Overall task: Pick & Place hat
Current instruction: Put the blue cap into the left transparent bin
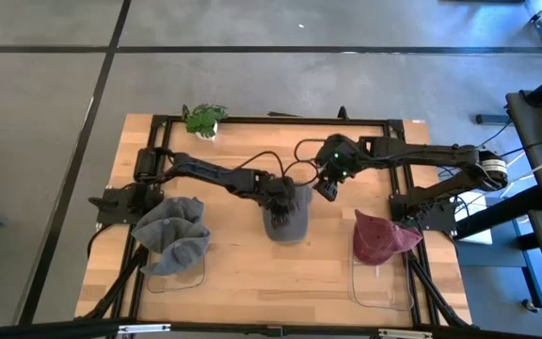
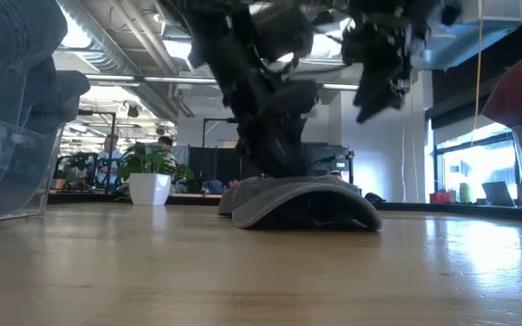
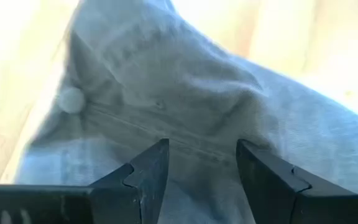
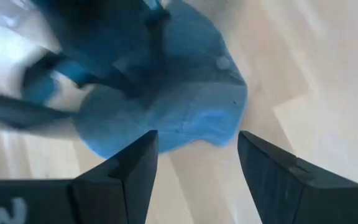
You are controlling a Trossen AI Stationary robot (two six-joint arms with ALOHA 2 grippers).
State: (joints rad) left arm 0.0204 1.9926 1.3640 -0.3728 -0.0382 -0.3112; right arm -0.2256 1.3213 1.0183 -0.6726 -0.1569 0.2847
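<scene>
A grey cap lies flat on the middle of the wooden table, resting on its brim and lower edge. My left gripper is open and comes down on the cap's crown. In the left wrist view, grey cloth fills the gap between its fingers. My right gripper is open and hangs in the air just right of the cap and above it. The right wrist view looks down between its fingers at the cap. My left gripper reaches the cap from above, pointing down, with its open fingers standing on either side of a ridge of the crown's cloth. The cap lies on the table. Whether the fingertips touch the cloth, I cannot tell.
A pile of grey hats sits in the clear container at the table's left, and a maroon hat rests on the clear container at the right. A potted plant stands at the far edge. Bare wood lies in front of the cap.
</scene>
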